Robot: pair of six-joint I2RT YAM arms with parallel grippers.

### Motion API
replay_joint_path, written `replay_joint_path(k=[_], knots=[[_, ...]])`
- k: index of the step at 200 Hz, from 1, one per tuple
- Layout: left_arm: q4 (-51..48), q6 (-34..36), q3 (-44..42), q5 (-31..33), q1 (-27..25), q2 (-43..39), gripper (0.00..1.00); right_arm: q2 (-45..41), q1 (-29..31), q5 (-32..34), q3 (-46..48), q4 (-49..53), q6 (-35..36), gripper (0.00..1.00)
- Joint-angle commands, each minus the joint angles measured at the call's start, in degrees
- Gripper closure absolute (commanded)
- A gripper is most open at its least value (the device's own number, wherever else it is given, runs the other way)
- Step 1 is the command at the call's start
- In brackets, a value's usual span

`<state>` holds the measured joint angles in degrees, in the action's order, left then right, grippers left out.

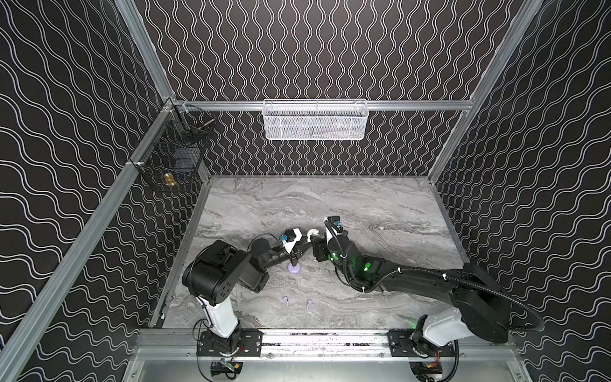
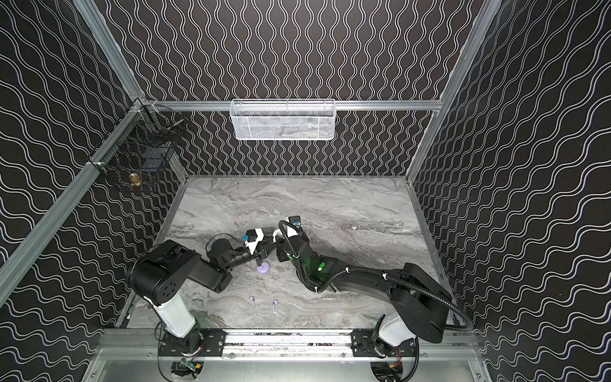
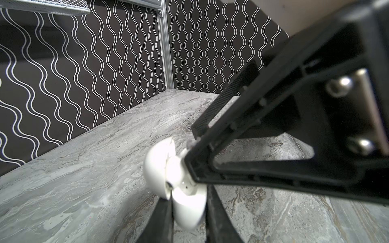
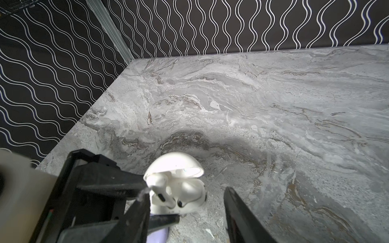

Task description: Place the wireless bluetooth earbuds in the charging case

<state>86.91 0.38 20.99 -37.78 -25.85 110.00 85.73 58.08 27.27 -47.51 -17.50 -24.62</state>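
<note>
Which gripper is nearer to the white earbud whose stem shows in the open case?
Right. The right gripper is open by the white earbud at the open case; the left gripper is shut on that case's base, beside the earbud.

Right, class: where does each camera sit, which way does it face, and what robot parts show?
Both top views: high above the bases, looking down at the marble table; both arms show.
Left wrist: looks along the left gripper, shut on the white case.
Right wrist: looks past the right gripper, jaws apart, at the open white case.
Shared: both wrist views show it.
</note>
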Motion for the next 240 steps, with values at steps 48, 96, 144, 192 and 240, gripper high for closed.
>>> replay_joint_path(k=[48,96,144,192,240], knots=[[1.9,0.6,0.2,-0.1,0.0,0.0,0.85,-0.5,-0.8,0.7,0.4,1.5,-1.5,0.43],[1.9,0.7,0.1,-0.2,0.0,0.0,0.85,-0.9,-1.3,-0.2,0.5,1.5,-1.3,0.43],[1.9,0.6,0.2,-0.2,0.0,0.0,0.85,-5.8,-1.3,-2.4,4.1,-2.5,-0.7,0.43],[1.9,0.6,0.2,-0.4,-0.1,0.1,0.85,-6.4,-1.3,-3.7,3.0,-2.2,-0.3,0.43],[1.9,0.8,0.4,-2.4,0.0,0.4,0.86,-4.0,-4.4,-3.0,-1.4,3.6,-4.1,0.44]])
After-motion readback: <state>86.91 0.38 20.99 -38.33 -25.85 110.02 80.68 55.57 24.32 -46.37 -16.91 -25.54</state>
